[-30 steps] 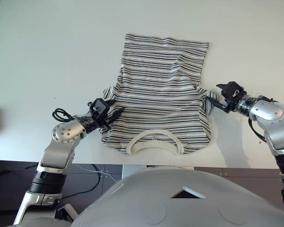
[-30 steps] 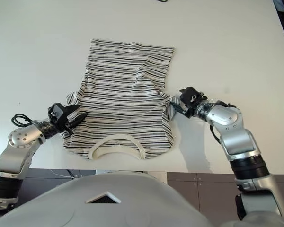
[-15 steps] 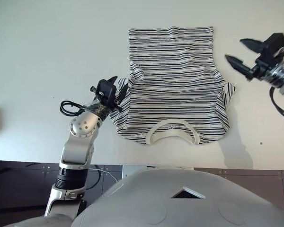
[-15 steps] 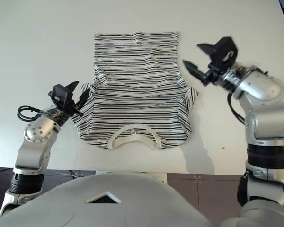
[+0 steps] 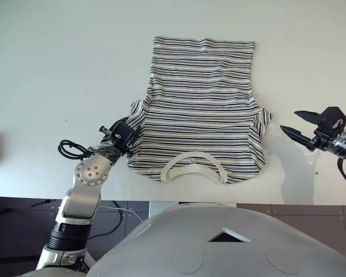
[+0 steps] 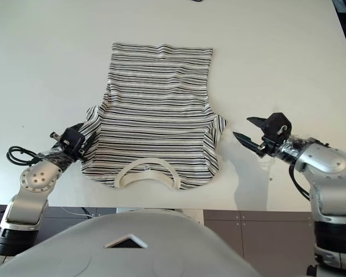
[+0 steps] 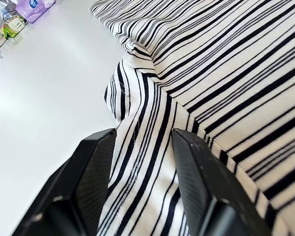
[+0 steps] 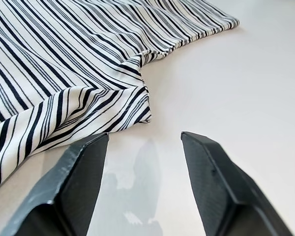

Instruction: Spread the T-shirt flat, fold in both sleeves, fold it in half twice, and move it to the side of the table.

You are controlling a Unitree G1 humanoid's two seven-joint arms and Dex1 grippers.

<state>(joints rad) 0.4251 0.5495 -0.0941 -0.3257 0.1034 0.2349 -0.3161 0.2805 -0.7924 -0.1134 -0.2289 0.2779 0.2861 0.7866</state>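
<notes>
Left eye view: looks down on a striped T-shirt (image 5: 202, 98) spread near the middle of the table (image 5: 57, 57), hem (image 5: 203, 44) at 12 o'clock, collar (image 5: 193, 167) at 6. Lies mostly flat, though rumpled at both armpits, with the left sleeve (image 5: 137, 111) at 9 o'clock and the right sleeve (image 5: 264, 118) at 3 bunched short against the body.

Finds the left gripper (image 7: 142, 142) released, fingers spread astride the left sleeve's cloth, not pinching it. Finds the right gripper (image 5: 289, 120) also spread wide, at 3 o'clock just beside the right sleeve, apart from it, over bare table.

Judged by looks: thin knit, light and limp (no stiffness to push against). Will likely drape, wrinkle and drag its lower layer along if pulled by the middle. Better to pinch at a sleeve's outer edge or at the shoulder seam, and lift a little before carrying over.

Mind the table's near edge at 6 o'clock, close under the collar. Plenty of bare top at 9, 3 and 12 o'clock for swinging sleeves and for parking the fold once made.
</notes>
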